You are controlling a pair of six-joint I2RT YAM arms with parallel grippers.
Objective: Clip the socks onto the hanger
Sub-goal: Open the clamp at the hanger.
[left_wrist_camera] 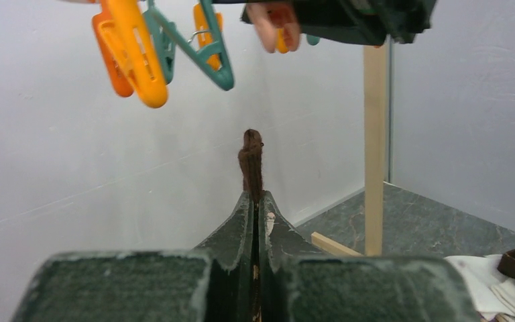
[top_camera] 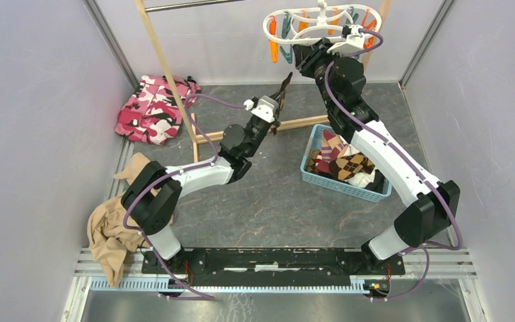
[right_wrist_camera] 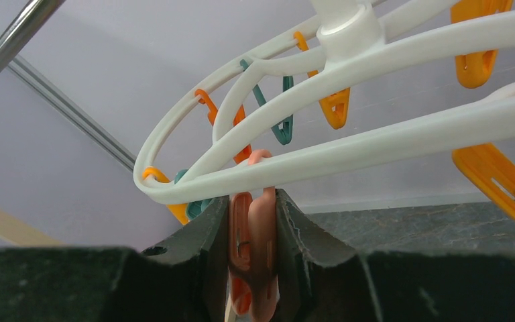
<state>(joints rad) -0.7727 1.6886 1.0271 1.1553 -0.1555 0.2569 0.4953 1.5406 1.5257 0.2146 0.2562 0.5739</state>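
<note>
The white oval hanger [top_camera: 312, 25] with orange and teal clothespins hangs at the back centre; it fills the right wrist view [right_wrist_camera: 349, 151]. My right gripper [top_camera: 303, 56] [right_wrist_camera: 253, 201] is shut on a salmon-orange clothespin [right_wrist_camera: 255, 235] hanging from the hanger's rim. My left gripper [top_camera: 280, 100] [left_wrist_camera: 254, 201] is shut on a brown sock [left_wrist_camera: 251, 161] [top_camera: 284, 87], held upright below and left of the hanger. Orange and teal clothespins [left_wrist_camera: 147, 54] hang above it. More socks, argyle and maroon patterned [top_camera: 346, 164], lie in the blue basket [top_camera: 316, 137].
A wooden rack frame [top_camera: 164, 67] leans at the back left, its base bar [top_camera: 295, 123] on the floor. A pink camouflage cloth [top_camera: 153, 109] lies at the back left. A tan garment [top_camera: 110, 238] lies at the near left by the left arm's base.
</note>
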